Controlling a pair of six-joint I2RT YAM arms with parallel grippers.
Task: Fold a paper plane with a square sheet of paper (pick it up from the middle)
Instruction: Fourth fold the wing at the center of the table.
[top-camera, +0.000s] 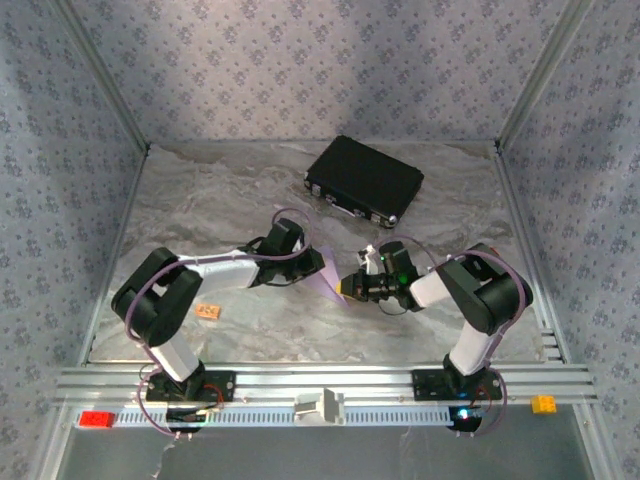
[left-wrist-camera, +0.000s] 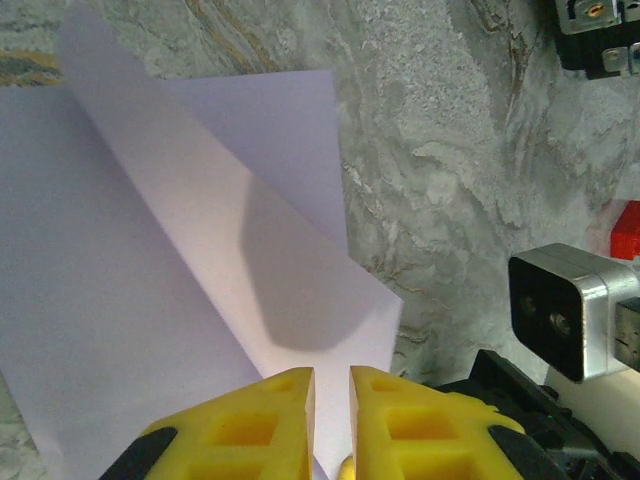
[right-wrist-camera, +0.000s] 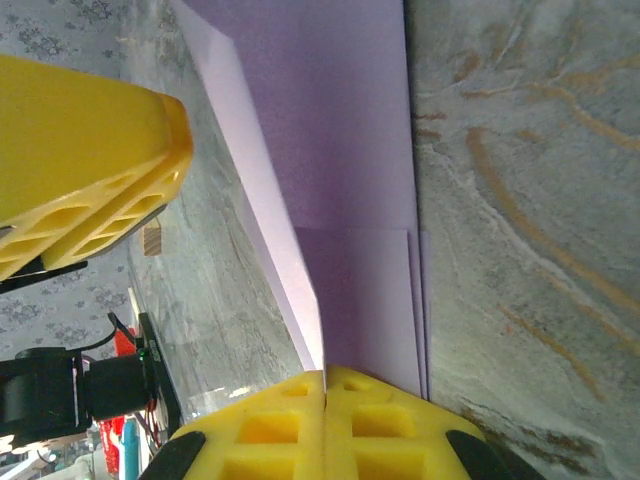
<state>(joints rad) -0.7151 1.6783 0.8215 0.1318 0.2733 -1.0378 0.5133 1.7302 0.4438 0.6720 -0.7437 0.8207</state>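
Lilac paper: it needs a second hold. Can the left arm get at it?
Probably yes: the left pincer sits at the raised flap of the lilac paper, jaws narrowly apart, nothing between.

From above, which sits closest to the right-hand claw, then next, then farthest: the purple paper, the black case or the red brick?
1. Purple paper, pinched in the right gripper.
2. Black case, toward the back.
3. Red brick, on the front-left rail.

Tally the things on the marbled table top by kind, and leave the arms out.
black case: 1
lilac sheet of paper: 1
tan block: 1
Total: 3
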